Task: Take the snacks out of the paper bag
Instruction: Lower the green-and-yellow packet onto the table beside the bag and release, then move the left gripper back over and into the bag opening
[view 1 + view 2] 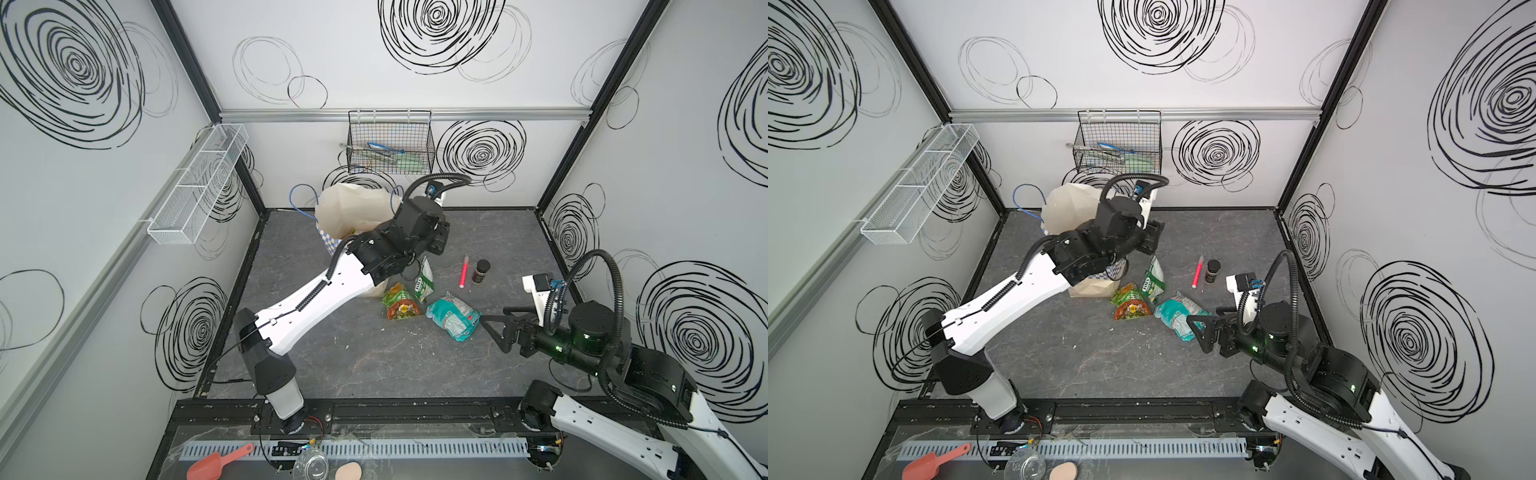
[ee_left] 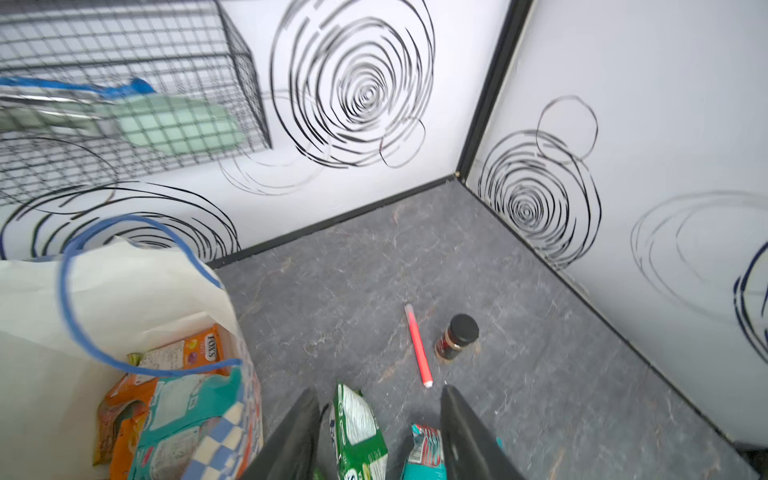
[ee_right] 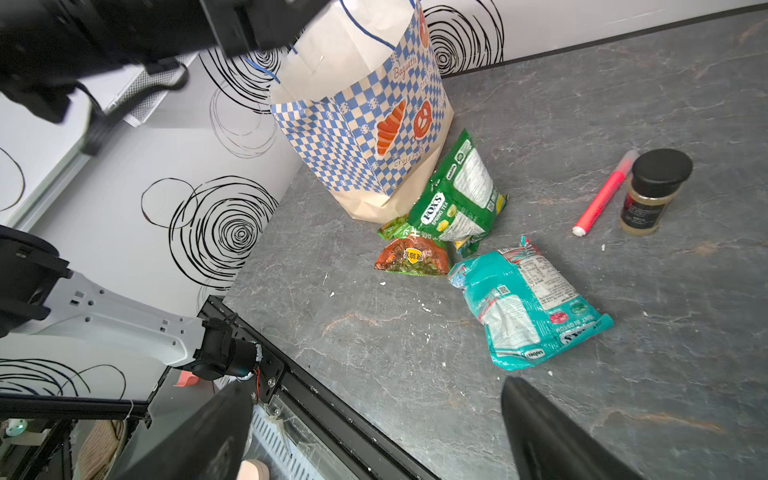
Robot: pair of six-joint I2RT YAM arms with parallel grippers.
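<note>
The paper bag [image 1: 349,208] stands upright at the back, left of middle, checked blue and white [image 3: 353,124]. Inside it I see an orange packet [image 2: 195,353] and a teal packet [image 2: 191,399]. Three snacks lie on the table beside its base: a green packet [image 3: 457,195] leaning on a green-and-orange packet [image 3: 411,253], and a teal packet [image 3: 528,303]. My left gripper [image 2: 379,390] hovers open just right of the bag's rim, above the green packet [image 2: 359,432], which neither finger grips. My right gripper [image 3: 376,388] is open and empty, just right of the teal packet [image 1: 453,316].
A red marker [image 1: 464,272] and a small dark jar [image 1: 482,271] sit right of the snacks. A black wire basket [image 1: 390,141] hangs on the back wall above the bag, a white mesh shelf [image 1: 195,187] on the left wall. An orange scoop [image 1: 218,461] lies beyond the front rail.
</note>
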